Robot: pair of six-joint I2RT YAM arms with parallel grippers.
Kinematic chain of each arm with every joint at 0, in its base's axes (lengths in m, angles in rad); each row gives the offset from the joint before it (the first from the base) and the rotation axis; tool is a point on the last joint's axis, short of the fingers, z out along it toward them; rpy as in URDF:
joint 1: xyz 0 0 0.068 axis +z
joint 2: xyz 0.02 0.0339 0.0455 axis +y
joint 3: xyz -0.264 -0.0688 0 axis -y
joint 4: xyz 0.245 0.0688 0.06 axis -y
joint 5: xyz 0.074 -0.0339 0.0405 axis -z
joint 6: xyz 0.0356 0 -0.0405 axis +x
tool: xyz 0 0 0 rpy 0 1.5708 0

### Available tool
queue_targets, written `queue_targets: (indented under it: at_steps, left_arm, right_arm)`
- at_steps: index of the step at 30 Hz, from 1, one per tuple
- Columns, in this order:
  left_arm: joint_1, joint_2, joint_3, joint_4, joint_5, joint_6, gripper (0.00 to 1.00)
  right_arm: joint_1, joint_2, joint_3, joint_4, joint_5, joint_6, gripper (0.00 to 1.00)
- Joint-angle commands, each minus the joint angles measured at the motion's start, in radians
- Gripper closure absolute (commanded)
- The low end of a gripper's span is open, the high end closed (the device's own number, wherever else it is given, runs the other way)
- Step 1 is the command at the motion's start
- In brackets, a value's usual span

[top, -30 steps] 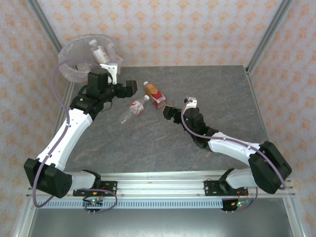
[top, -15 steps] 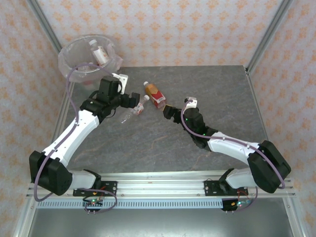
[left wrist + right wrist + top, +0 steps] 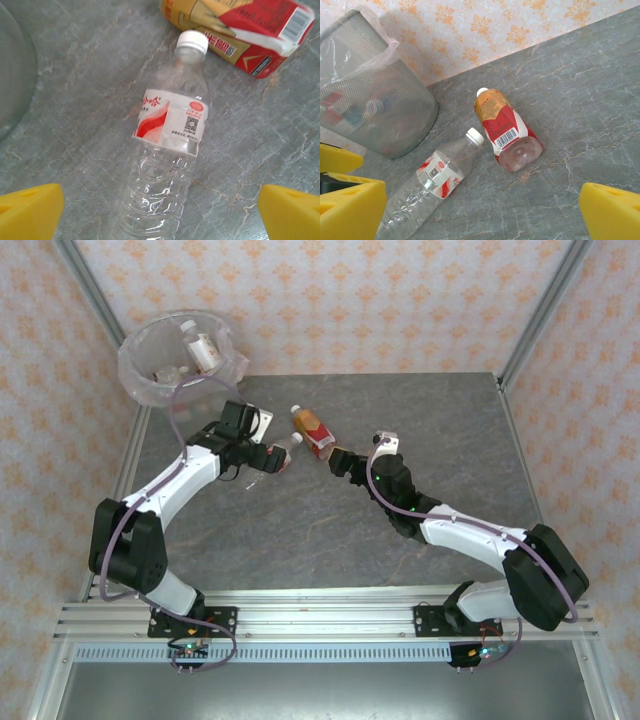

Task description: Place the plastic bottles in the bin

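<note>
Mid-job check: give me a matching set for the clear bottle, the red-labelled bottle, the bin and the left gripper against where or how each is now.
Things:
1. clear bottle
2. red-labelled bottle
3. bin
4. left gripper

Places or states:
A. at the far left corner, bottles inside
B. open, over the clear bottle
C. lying flat, cap close to the other bottle
D. lying flat, nearest the right gripper

Pairs: 1-C, 2-D, 3-A, 4-B
</note>
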Motion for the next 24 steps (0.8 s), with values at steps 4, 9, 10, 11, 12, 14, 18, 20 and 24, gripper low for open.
queue_targets:
  at_steps: [4, 9, 10, 11, 12, 14, 18, 20, 24]
  left_arm:
    - [0.006, 0.117, 0.034, -0.022, 0.089, -0.018, 0.00]
    - [0.005, 0.233, 0.059, -0.021, 0.027, -0.075, 0.00]
    - [0.004, 0.245, 0.067, -0.026, 0.035, -0.076, 0.00]
    - [0.001, 0.253, 0.073, -0.031, 0.045, -0.076, 0.00]
    - [-0.006, 0.257, 0.076, -0.032, 0.046, -0.076, 0.00]
    - [-0.019, 0.254, 0.074, -0.027, 0.049, -0.077, 0.00]
    - [-0.028, 0.251, 0.070, -0.017, 0.094, -0.081, 0.00]
    - [-0.030, 0.257, 0.073, -0.020, 0.127, -0.081, 0.00]
    - [-0.035, 0.269, 0.082, -0.019, 0.048, -0.097, 0.00]
  right_arm:
    - [0.005, -0.017, 0.010, -0.005, 0.032, 0.003, 0.01]
    - [0.007, -0.019, 0.012, -0.009, 0.028, -0.004, 0.01]
    - [0.006, -0.020, 0.013, -0.011, 0.029, -0.005, 0.01]
    - [0.008, -0.021, 0.014, -0.011, 0.029, -0.008, 0.01]
    - [0.006, -0.020, 0.014, -0.012, 0.030, -0.009, 0.01]
    - [0.006, -0.019, 0.013, -0.012, 0.029, -0.009, 0.01]
    - [0.006, -0.016, 0.008, -0.011, 0.029, -0.002, 0.01]
    - [0.006, -0.014, 0.008, -0.011, 0.026, -0.002, 0.01]
    - [0.006, -0.016, 0.008, -0.013, 0.030, -0.010, 0.01]
